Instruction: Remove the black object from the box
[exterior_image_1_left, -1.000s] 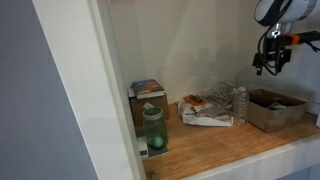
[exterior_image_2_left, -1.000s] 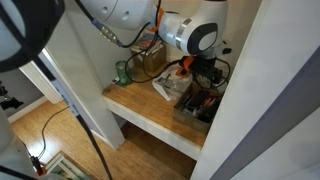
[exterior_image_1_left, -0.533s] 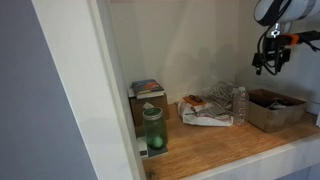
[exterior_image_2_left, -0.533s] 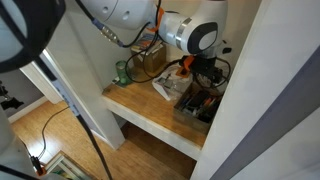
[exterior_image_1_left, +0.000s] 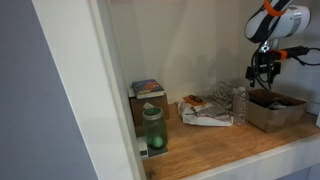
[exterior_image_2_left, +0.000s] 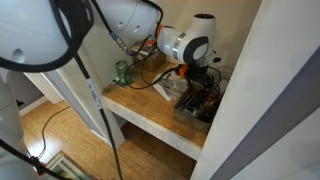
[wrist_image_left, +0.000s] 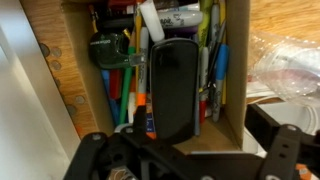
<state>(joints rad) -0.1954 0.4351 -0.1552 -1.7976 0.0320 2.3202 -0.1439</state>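
Observation:
In the wrist view the black object (wrist_image_left: 173, 85), a long, blocky black case, lies on top of pens and markers inside the grey-brown box (wrist_image_left: 236, 80). My gripper (wrist_image_left: 190, 152) is open, with its fingers spread wide at the bottom of the view, straight above the box. In both exterior views the gripper (exterior_image_1_left: 263, 76) (exterior_image_2_left: 201, 86) hangs a short way above the box (exterior_image_1_left: 276, 112) (exterior_image_2_left: 192, 116) and touches nothing. The black object cannot be made out in the exterior views.
A clear bottle (exterior_image_1_left: 240, 105) stands right beside the box. A crumpled plastic bag (exterior_image_1_left: 206, 112) lies mid-shelf. A green jar (exterior_image_1_left: 153, 130) and a taller brown box with a colourful top (exterior_image_1_left: 147, 93) stand at the other end. Walls close in the shelf.
The gripper has come down towards the box and shifted slightly sideways over it. The objects on the shelf have not moved.

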